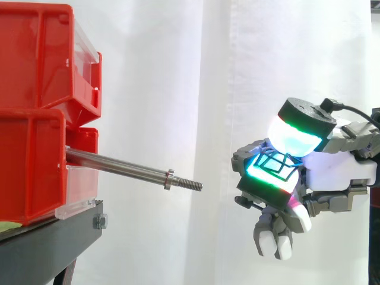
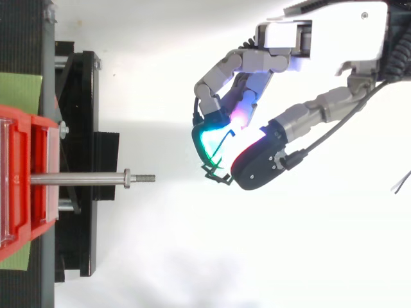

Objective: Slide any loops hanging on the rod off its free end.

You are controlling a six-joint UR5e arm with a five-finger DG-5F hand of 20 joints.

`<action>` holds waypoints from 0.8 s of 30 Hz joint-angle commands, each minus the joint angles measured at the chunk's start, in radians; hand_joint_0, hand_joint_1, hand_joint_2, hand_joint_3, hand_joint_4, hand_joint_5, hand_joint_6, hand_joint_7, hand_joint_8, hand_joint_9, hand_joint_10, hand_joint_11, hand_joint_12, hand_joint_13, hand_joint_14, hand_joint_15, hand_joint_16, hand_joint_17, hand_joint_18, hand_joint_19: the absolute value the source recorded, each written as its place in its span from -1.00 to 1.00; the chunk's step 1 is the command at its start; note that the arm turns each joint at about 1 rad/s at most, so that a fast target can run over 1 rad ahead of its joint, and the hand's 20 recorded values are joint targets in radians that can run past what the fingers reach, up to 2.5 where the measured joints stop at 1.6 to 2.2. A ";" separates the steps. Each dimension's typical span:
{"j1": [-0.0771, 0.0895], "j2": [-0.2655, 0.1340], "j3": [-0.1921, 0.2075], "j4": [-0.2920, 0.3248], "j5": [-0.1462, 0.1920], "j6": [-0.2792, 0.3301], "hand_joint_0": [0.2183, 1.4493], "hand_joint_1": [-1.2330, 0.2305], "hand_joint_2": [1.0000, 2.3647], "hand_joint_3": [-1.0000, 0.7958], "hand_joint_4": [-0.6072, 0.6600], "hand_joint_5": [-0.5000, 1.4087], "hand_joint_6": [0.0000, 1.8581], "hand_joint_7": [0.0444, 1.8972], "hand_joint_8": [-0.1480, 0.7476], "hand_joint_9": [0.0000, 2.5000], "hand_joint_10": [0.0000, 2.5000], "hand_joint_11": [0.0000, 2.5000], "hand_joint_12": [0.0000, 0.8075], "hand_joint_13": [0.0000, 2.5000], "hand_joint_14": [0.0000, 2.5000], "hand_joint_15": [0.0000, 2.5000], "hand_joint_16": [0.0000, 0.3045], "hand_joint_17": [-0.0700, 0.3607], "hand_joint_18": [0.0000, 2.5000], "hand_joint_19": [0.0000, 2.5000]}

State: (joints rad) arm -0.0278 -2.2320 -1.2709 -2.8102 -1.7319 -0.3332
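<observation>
- The thin dark wire loop [image 2: 219, 158] is off the rod. It sits in the right half of the frame, pinched between the hand's glowing pads. In the side view its dark outline lies across the cyan-green pad [image 1: 268, 173].
- The hand [image 2: 324, 29] reaches in from the upper right of the top view, its fingers curled inward and closed on the loop. A cyan-lit fingertip [image 2: 207, 138] is on one side of the loop and a dark thumb tip [image 2: 253, 168] with a red-lit edge is on the other. A magenta glow shows on a finger behind them.
- In the side view the hand [image 1: 338, 169] is right of centre, with a white-and-green glowing pad [image 1: 292, 135] uppermost.
- The straight polished steel rod [image 1: 116, 162] sticks out of the bins toward the right and slopes slightly downward in the side view. Nothing hangs on it.
- Near its free end is a small metal collar [image 1: 169, 179], followed by a short threaded tip [image 1: 190, 184]. The tip points toward the hand, with a clear gap of curtain between them.
- The stacked red plastic bins [image 1: 35, 65] fill the left edge and rest on a black metal stand [image 2: 80, 128].
- A flat green sheet [image 2: 19, 93] lies at the far left of the top view.
- A white curtain [image 1: 178, 71] hangs behind everything.
</observation>
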 commanded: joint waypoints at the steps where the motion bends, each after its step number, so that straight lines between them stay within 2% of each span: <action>1: -0.001 0.000 0.001 -0.002 0.000 0.005 -0.38 -0.31 -0.98 -0.15 0.28 -0.60 -0.03 0.31 0.11 -0.17 -0.99 -0.60 -0.01 -0.35 -0.99 -0.72 -0.67 -0.15 -0.38 -0.61; 6: -0.001 0.000 0.001 -0.011 0.000 0.016 -0.33 -0.41 -0.98 -0.13 0.18 -0.62 -0.02 0.27 0.07 -0.20 -0.99 -0.59 -0.04 -0.37 -0.99 -0.72 -0.68 -0.16 -0.39 -0.61; 9: -0.001 0.000 0.001 -0.011 0.000 0.023 -0.30 -0.43 -0.98 -0.22 0.17 -0.64 -0.02 0.20 0.05 -0.23 -0.99 -0.58 -0.05 -0.38 -0.99 -0.72 -0.68 -0.16 -0.39 -0.62; 11: -0.001 0.000 0.001 -0.011 0.000 0.029 -0.22 -0.47 -0.99 -0.35 0.08 -0.65 -0.01 0.16 0.04 -0.23 -0.99 -0.57 -0.06 -0.37 -0.99 -0.73 -0.69 -0.18 -0.38 -0.64; 15: -0.001 0.000 0.001 -0.012 0.000 0.042 -0.17 -0.47 -1.00 -0.44 0.05 -0.66 -0.01 0.12 0.04 -0.23 -0.99 -0.56 -0.06 -0.36 -0.99 -0.73 -0.69 -0.18 -0.36 -0.65; 20: 0.002 0.000 0.001 -0.012 0.000 0.045 -0.31 -0.32 -1.00 -0.44 0.16 -0.62 -0.02 0.21 0.06 -0.16 -0.99 -0.56 -0.06 -0.35 -0.99 -0.73 -0.69 -0.18 -0.36 -0.63; 24: 0.003 0.000 0.001 -0.012 0.006 0.045 -0.35 -0.24 -1.00 -0.44 0.19 -0.61 -0.03 0.25 0.08 -0.14 -0.99 -0.56 -0.06 -0.34 -0.99 -0.73 -0.69 -0.18 -0.35 -0.62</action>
State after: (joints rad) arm -0.0255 -2.2319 -1.2703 -2.8223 -1.7288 -0.2894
